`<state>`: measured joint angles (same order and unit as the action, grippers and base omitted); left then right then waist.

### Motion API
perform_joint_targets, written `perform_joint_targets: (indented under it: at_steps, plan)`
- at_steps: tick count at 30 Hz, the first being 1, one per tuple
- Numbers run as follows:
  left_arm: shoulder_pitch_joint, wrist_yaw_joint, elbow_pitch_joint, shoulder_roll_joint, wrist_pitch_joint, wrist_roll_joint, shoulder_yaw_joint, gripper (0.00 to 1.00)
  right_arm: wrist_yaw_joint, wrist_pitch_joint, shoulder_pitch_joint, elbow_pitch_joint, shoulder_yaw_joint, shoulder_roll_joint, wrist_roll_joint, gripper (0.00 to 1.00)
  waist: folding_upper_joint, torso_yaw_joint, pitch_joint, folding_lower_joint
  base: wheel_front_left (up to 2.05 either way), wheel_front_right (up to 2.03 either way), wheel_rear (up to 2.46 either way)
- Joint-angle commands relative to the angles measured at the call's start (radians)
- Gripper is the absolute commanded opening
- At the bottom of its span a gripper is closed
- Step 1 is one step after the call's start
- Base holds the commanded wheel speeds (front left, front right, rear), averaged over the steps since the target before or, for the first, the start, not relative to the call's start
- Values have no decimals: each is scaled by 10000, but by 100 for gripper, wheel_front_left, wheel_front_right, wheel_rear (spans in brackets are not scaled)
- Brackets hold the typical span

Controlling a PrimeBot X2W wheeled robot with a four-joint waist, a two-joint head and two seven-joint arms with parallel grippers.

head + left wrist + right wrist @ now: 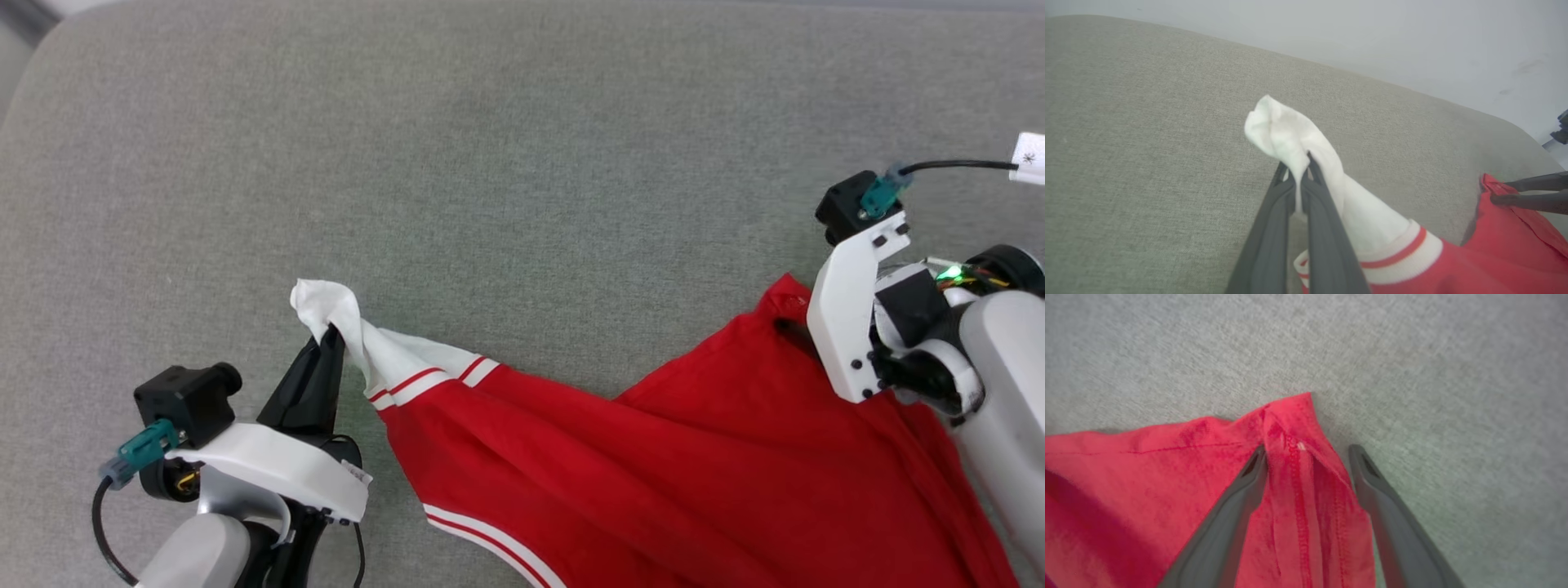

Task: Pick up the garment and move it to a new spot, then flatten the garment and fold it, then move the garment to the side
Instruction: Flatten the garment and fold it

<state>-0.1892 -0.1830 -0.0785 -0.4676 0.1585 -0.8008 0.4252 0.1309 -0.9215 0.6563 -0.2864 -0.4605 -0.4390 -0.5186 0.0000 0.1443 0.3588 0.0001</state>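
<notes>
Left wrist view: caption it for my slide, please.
Left gripper pinching the white sleeve of the red jersey over a grey fabric surface.

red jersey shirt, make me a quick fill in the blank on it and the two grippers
The left gripper is shut on the red jersey shirt's bunched ____ sleeve.
The right gripper stands ____, its jaws on either side of a red hemmed corner.
The shirt lies on a woven fabric cushion coloured ____.
In the head view the pinched sleeve is toward the robot's ____.

Missing words: white; open; grey; left
</notes>
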Motion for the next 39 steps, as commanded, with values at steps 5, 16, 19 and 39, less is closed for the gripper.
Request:
perform_joint_targets:
  at_steps: [5,16,19,39]
  plan:
    - [-275,201,324,127,171,-32,30,0,-2,-1093,-306,-1212,-1078,-131,-637,100,0,181,272,-1,0,0,0]
    - [-469,205,867,-124,134,-77,-162,0,-10,35,928,-1718,-1172,151,-694,0,0,-126,-372,-1,0,0,0]
    - [-983,266,983,-368,29,20,-308,0,-7,921,1440,-1869,-829,181,-402,0,0,-239,-651,-1,0,0,0]
    - [-8470,1356,5678,-367,-651,365,-793,0,-10,5561,5137,-4255,3339,2090,2884,0,0,-1557,-1051,-1,0,0,0]
